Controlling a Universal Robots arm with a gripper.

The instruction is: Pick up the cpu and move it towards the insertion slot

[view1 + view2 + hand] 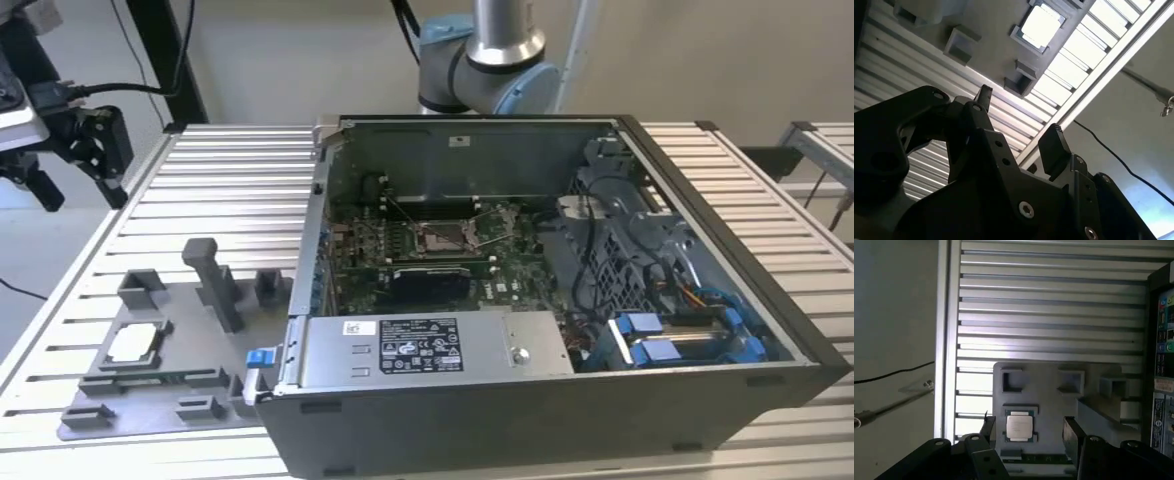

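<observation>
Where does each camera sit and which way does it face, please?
Exterior view: off the arm, raised, looking down on the open computer case, the insertion slot and the arm behind it.
First wrist view: on the wrist, looking past the open gripper down at the cpu in its grey fixture.
Second wrist view: on the wrist, looking aslant along the fingers across the slatted table.
Shared: all three show the cpu.

Ribbed aluminium table against a plain pale wall — unevenly lit.
</observation>
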